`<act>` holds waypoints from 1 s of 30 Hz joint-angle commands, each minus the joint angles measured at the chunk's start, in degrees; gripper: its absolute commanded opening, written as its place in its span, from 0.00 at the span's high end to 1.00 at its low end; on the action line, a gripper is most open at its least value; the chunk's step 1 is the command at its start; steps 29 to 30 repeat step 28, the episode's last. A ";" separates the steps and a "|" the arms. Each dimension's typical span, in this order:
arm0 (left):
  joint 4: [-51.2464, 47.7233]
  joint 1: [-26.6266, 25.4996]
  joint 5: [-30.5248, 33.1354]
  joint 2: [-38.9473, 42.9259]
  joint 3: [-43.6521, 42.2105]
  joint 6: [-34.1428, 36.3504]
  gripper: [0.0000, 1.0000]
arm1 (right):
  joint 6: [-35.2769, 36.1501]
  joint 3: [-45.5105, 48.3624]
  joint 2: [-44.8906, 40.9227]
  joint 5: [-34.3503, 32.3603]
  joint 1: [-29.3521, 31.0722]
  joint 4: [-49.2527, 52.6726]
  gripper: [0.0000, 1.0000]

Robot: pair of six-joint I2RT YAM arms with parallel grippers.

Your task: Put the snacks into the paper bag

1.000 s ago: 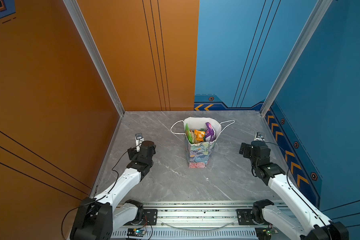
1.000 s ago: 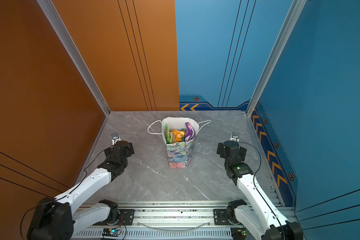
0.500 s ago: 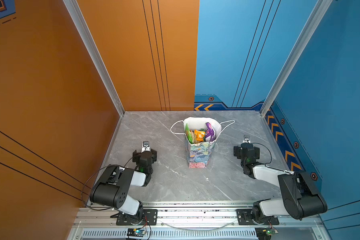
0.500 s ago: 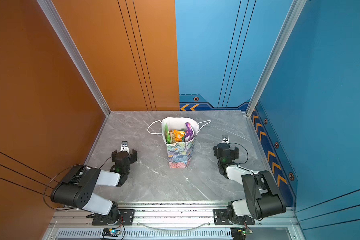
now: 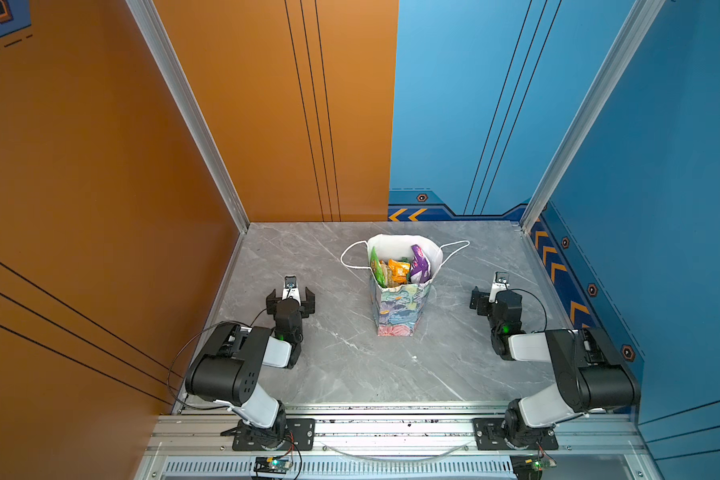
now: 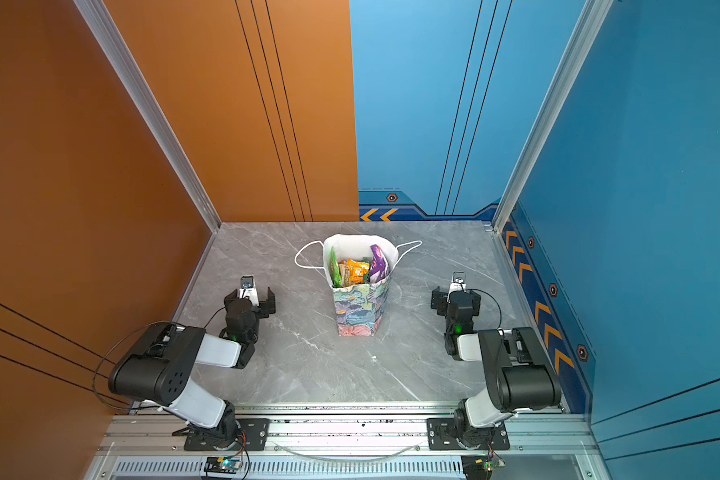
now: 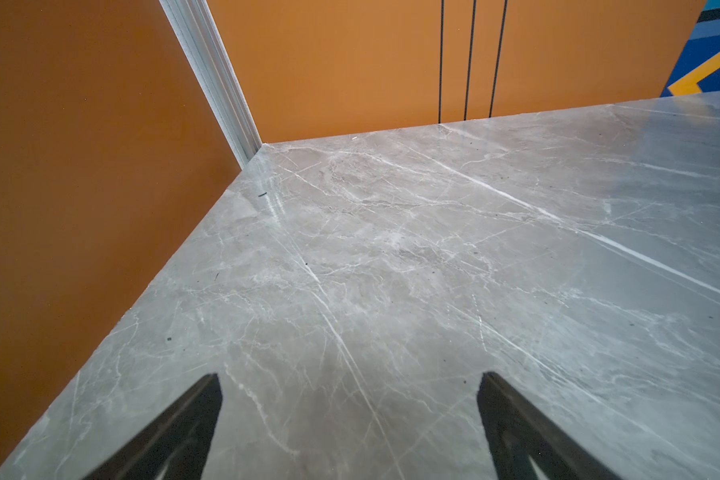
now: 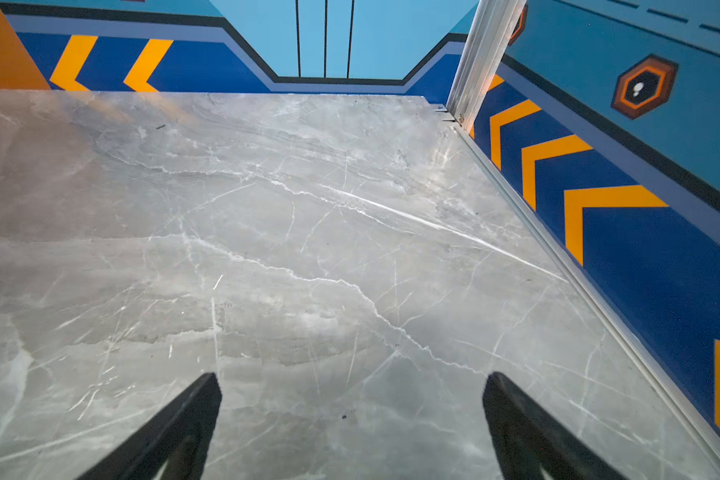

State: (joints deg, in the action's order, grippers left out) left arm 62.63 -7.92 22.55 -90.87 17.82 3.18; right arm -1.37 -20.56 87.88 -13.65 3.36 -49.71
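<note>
- In both top views, a flowered paper bag (image 5: 395,309) stands upright on a gray marble table (image 5: 350,374), in the wide space between the two grippers and a little ahead of their jaws, well apart from each.
- In a top view, the snacks (image 6: 356,268) sit inside the bag. Green, orange and purple packets show in its open mouth.
- In a top view, the left gripper (image 5: 290,300) rests low near the table, to the bag's left. Its jaws are spread and hold nothing.
- In a top view, the right gripper (image 6: 456,296) sits to the bag's right. Its jaws are likewise spread and empty.
- In the left wrist view, the left gripper (image 7: 350,376) has its jaws wide apart. Bare table lies between and beyond them, up to an orange wall (image 7: 80,187).
- In the right wrist view, the right gripper (image 8: 351,374) also has its jaws wide apart. Bare table lies ahead, up to a blue wall (image 8: 641,249) with orange chevrons.
</note>
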 commanded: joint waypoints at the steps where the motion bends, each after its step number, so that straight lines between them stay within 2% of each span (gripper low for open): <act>1: -3.29 0.80 1.10 0.47 1.57 -1.48 0.03 | -3.21 -0.19 -0.01 -2.90 -0.18 -2.36 0.00; 30: -3.66 1.00 0.75 0.46 1.70 -1.57 0.02 | -3.20 -0.49 -0.25 -2.87 -0.16 -1.26 0.00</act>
